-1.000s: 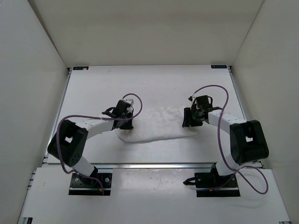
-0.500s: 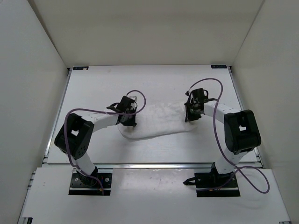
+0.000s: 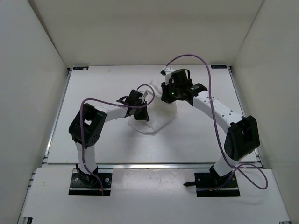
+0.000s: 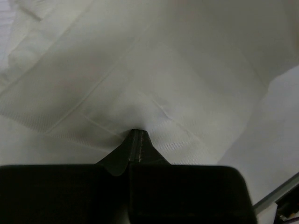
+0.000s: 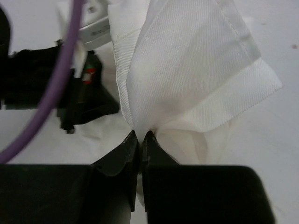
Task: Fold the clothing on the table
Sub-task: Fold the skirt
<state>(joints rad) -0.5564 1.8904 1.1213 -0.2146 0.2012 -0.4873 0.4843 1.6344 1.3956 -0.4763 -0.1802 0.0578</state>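
Two sets of jaws clamp the clothing (image 3: 158, 119) — left gripper (image 4: 135, 136) at its left side, right gripper (image 5: 140, 135) at its far edge.

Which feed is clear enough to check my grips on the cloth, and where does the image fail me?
Right wrist: bright, weave of the clothing crisp at the right gripper; purple cable blurred. Left wrist: dim, soft, grey around the left gripper. Top external: evenly lit, sharp, but the clothing barely separates from the table.

White table (image 3: 103, 81); bunched clothing (image 3: 156, 120) atop
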